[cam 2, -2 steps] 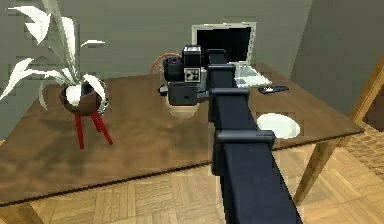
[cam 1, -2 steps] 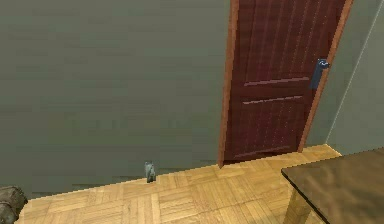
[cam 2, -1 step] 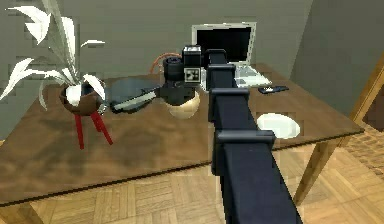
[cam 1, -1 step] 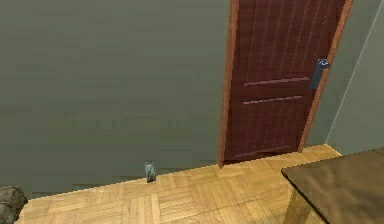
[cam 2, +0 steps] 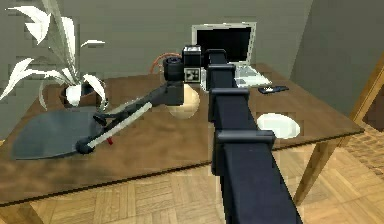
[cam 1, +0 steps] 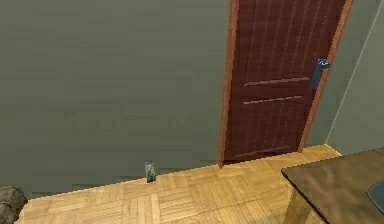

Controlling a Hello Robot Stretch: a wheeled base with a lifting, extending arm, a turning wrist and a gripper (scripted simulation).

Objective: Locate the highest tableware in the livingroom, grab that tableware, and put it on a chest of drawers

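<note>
Dark arm (cam 2: 243,150) beside white plate (cam 2: 281,125)

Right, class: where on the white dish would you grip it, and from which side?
Probably its rim, from above: the dish sits low and flat on the table, so its side gives little to hold, while its rim faces up.
</note>
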